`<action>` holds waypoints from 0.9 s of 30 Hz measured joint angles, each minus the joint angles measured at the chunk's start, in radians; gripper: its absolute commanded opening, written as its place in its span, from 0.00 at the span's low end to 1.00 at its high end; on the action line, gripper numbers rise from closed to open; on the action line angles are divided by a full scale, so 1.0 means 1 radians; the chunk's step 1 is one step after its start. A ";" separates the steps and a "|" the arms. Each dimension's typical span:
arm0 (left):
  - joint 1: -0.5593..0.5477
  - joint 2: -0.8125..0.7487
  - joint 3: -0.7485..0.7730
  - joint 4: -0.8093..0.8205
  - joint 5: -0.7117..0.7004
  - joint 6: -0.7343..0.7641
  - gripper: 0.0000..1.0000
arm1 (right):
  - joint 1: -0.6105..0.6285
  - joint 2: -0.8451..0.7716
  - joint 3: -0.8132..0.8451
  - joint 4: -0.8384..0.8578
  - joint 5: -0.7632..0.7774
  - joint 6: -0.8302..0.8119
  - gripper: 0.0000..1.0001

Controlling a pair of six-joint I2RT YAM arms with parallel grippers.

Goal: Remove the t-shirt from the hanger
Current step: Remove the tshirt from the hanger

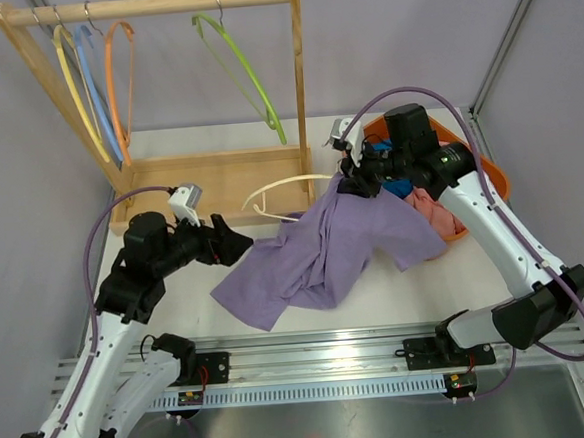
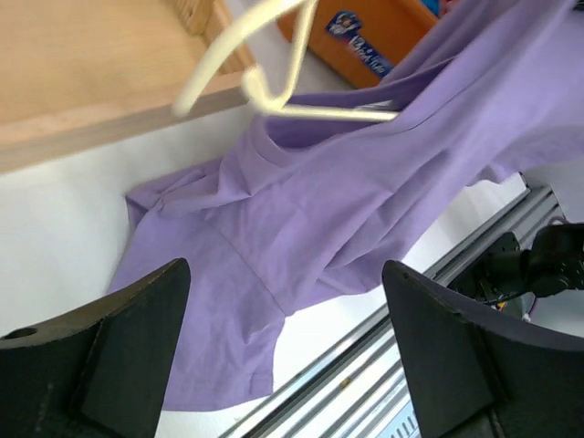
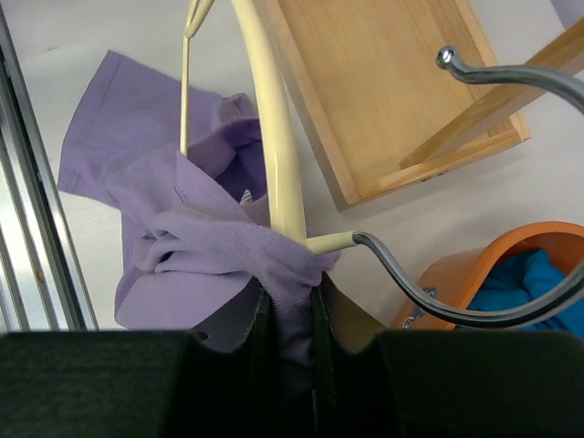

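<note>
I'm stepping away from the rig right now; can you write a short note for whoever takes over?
Left hand: open, empty, at the t-shirt's left edge.
Right hand: shut on t-shirt fabric right by the cream hanger's neck, holding it up.
Things: shirt drapes down onto the table; one hanger arm pokes out bare.
Done: shirt partly off.
Left: slide the hanger's covered part out and pull the shirt clear.

Wooden rack point(image 1: 219, 172) and orange basket point(image 1: 495, 175)
</note>
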 measured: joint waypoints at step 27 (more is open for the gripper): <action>-0.251 0.359 0.274 -0.041 0.325 0.474 0.60 | 0.205 0.080 0.040 -0.250 -0.150 -0.599 0.00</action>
